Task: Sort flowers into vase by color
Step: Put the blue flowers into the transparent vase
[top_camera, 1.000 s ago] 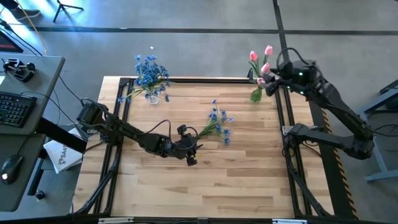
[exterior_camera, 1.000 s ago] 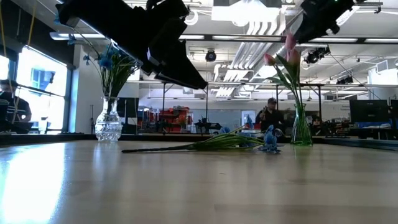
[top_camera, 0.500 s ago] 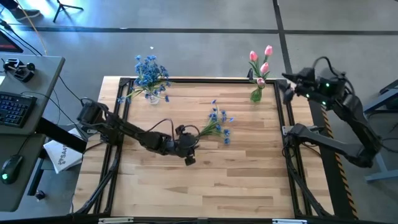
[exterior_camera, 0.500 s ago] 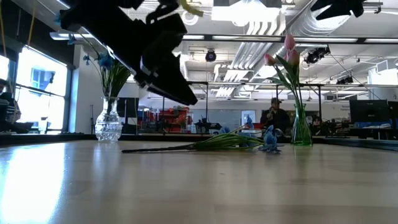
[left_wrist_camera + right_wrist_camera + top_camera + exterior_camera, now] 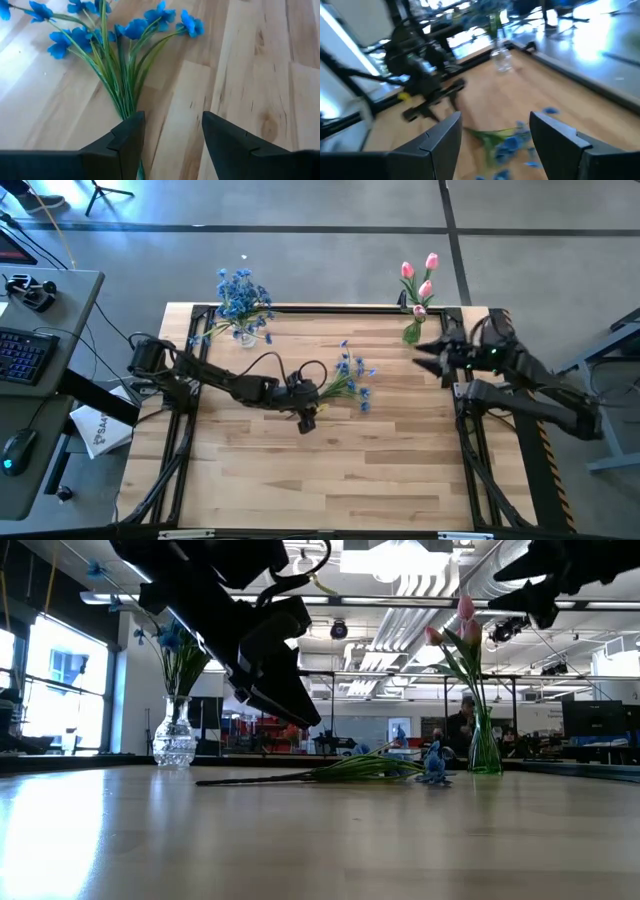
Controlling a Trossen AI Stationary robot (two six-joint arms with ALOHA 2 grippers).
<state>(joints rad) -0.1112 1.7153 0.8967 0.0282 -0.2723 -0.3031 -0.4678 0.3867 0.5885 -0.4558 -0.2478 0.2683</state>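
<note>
Wooden table (image 5: 330,460) seen from above, with an open workshop hall behind it in the low view. Lay near the table's middle: a loose bunch of blue flowers (image 5: 350,378), stems pointing toward the left arm, blossoms fanned out on the wood (image 5: 120,40). Stood at the table's far left corner: a clear glass vase (image 5: 243,332) already filled with blue flowers (image 5: 236,292). Stood at the far right edge: a second vase (image 5: 412,330) holding pink tulips (image 5: 418,272).

Left gripper (image 5: 306,412) reached closer to the loose bunch than half a second earlier, now right at the stem ends, fingers spread apart with the stems beside one finger (image 5: 122,145) and nothing gripped. Hung low over the table in the low view (image 5: 268,670).

Right gripper (image 5: 428,356) swung away from the table's right rim since the earlier frame and came in over the table just below the tulip vase, fingers spread wide and empty, pointing toward the loose blue bunch (image 5: 507,145).
</note>
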